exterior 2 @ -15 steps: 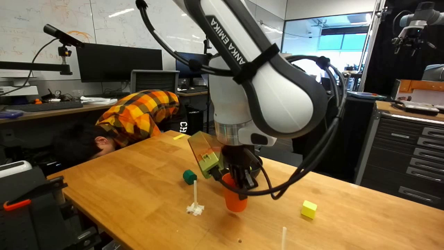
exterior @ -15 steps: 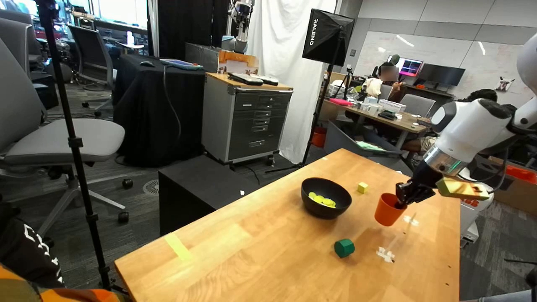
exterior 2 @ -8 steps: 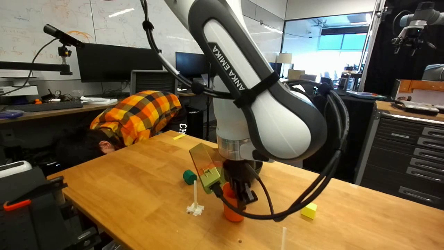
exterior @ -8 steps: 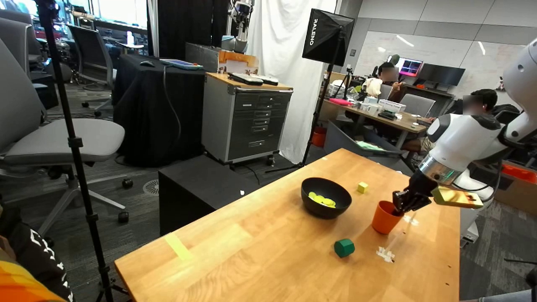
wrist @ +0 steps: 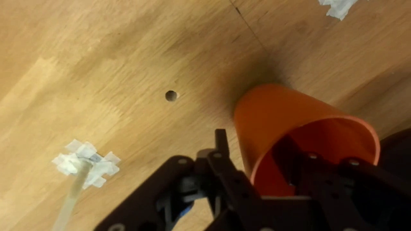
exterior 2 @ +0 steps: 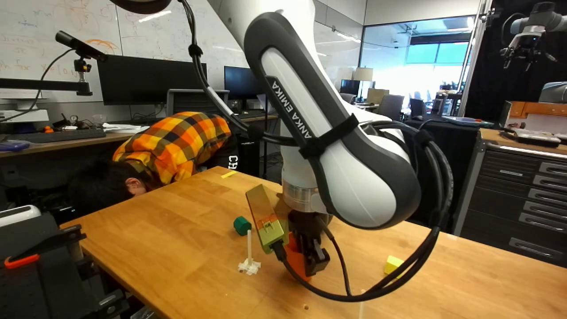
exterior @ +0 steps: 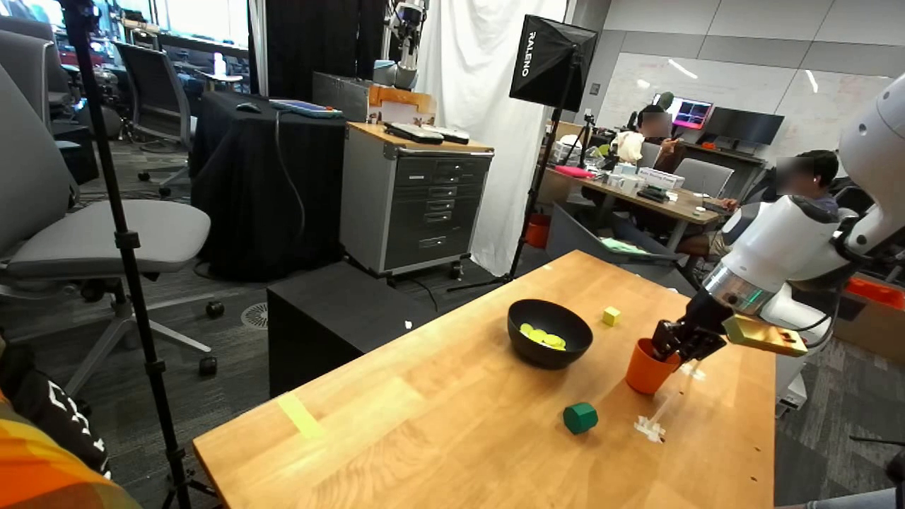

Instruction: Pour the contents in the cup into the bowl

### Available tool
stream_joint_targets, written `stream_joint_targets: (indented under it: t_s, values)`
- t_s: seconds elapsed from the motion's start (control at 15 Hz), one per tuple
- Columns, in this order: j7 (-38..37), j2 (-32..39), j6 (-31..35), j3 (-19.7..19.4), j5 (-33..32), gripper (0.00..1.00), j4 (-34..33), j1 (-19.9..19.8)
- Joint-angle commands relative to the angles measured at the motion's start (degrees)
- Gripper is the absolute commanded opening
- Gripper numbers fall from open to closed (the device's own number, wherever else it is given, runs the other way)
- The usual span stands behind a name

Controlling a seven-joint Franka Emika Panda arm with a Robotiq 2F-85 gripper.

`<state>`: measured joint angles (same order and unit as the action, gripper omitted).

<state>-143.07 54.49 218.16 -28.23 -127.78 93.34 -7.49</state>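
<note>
The orange cup stands on the wooden table and also shows in the wrist view. The round black bowl stands apart from it; several yellow pieces lie in the bowl. My gripper is open at the cup's rim. One finger reaches inside the cup, the other is outside with a gap to the wall. The visible part of the cup's inside shows no yellow pieces; the finger hides some of it. In an exterior view the arm partly hides the cup and most of the bowl.
A green block lies on the table in front of the bowl. A small yellow cube lies behind the cup. A thin upright stick is taped to the table near the cup. A person in a checked shirt bends beside the table.
The cup has come down from just above the table to stand on it. My gripper has gone down with it and opened, its outer finger now away from the cup wall.
</note>
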Motion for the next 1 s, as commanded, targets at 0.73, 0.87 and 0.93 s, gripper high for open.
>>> stream_joint_targets:
  t_s: [0.73,0.87,0.93]
  values:
    - [18.84,-11.63,7.99,2.73,1.64,1.0,7.6,-0.61]
    - [22.75,-15.71,8.93,2.48,-0.28,1.0,12.01,0.04]
    - [24.4,-17.45,9.56,2.33,-1.55,1.0,13.94,0.28]
